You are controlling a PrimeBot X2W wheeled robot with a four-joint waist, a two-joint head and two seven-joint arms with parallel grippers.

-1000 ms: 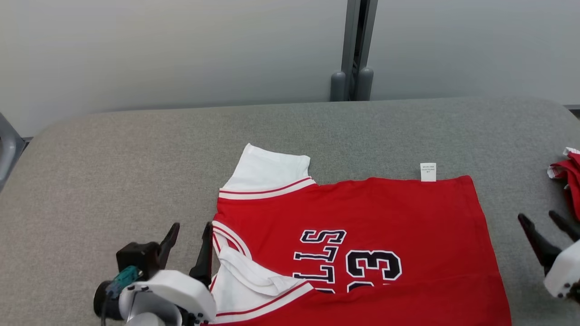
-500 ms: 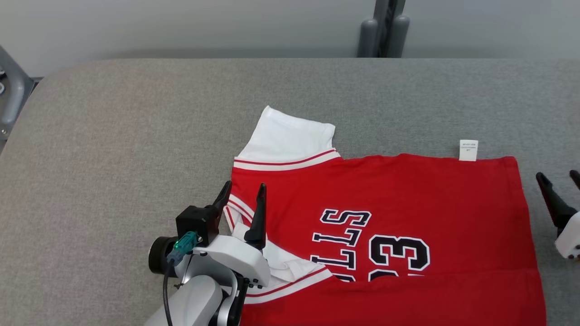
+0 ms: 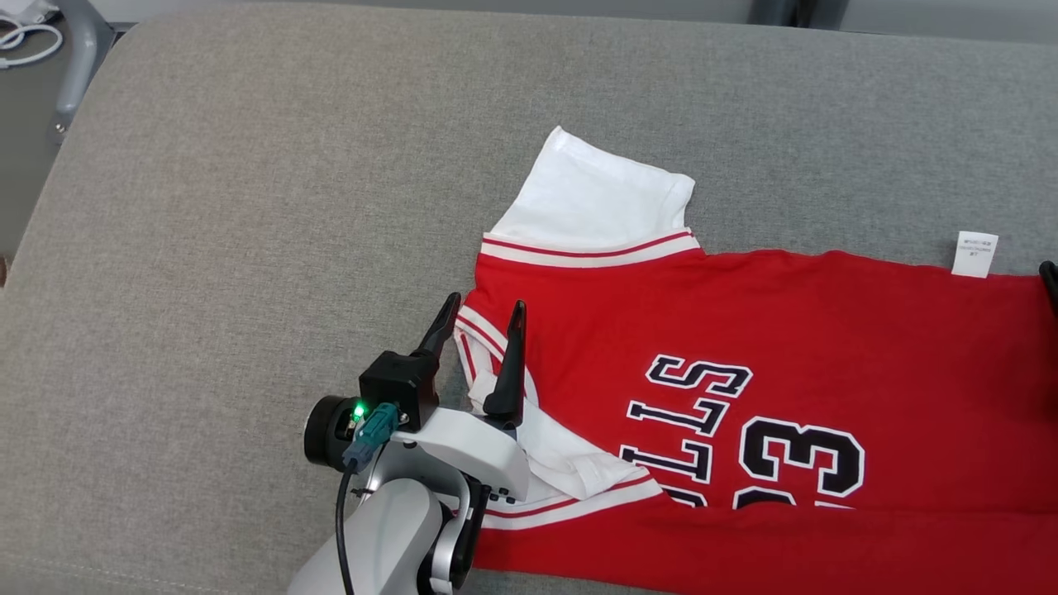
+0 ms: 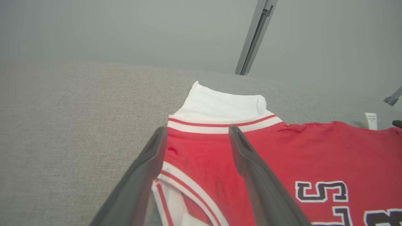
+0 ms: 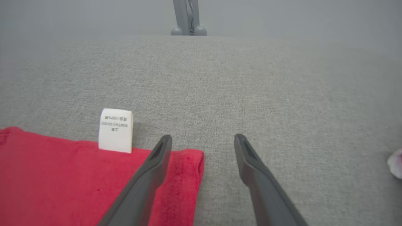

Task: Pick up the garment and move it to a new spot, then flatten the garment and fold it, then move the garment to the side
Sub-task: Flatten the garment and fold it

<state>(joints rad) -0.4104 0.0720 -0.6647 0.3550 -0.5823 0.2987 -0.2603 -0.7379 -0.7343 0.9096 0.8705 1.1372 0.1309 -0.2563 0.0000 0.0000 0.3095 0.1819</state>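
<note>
Since a second ago your left end effector (image 3: pixel 485 304) has come forward onto the garment's edge, and your head camera has tipped downward. Its two dark fingers stand well apart, open, straddling the striped trim at the left edge of the garment (image 3: pixel 785 330): one finger over the grey surface (image 3: pixel 248 207), the other over red cloth. The garment, red with white sleeves and dark lettering, lies flat on the surface and runs off the right of the head view. Your right end effector (image 5: pixel 202 139) is open too, with one finger above the garment's hem corner, near a white label (image 5: pixel 115 130), and the other above bare surface.
</note>
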